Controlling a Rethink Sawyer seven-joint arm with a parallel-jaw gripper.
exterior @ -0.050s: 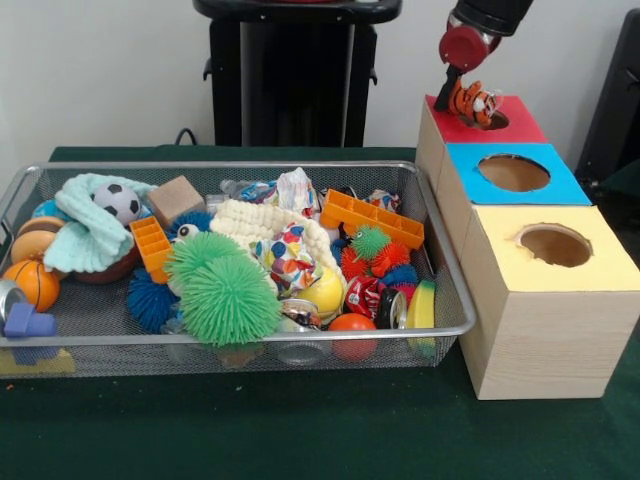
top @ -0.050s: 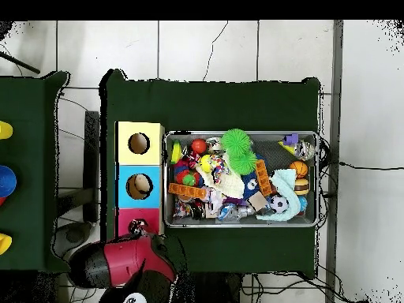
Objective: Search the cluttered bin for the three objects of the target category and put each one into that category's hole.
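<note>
My gripper [exterior @ -0.050s: 468,92] is shut on a small orange-and-black striped tiger plush [exterior @ -0.050s: 474,102]. It holds the plush at the hole in the red top [exterior @ -0.050s: 515,125] of the far box, and the plush covers only part of the hole. The blue-topped box has an open round hole [exterior @ -0.050s: 513,172], and so does the yellow-topped box [exterior @ -0.050s: 555,245]. From overhead, the red arm [top @ -0.050s: 118,264] reaches to the red section [top @ -0.050s: 126,222], with the gripper [top @ -0.050s: 140,230] above it. The blue hole [top @ -0.050s: 139,186] and yellow hole [top @ -0.050s: 139,143] lie beyond.
The wire mesh bin [exterior @ -0.050s: 220,166] beside the boxes is packed with green spiky balls [exterior @ -0.050s: 225,290], orange bricks [exterior @ -0.050s: 372,217], a teal cloth [exterior @ -0.050s: 90,235], a soccer ball [exterior @ -0.050s: 120,202], a basketball [exterior @ -0.050s: 32,283], a wooden block [exterior @ -0.050s: 175,198] and a can [exterior @ -0.050s: 365,296]. The overhead view shows the bin [top @ -0.050s: 237,133] too.
</note>
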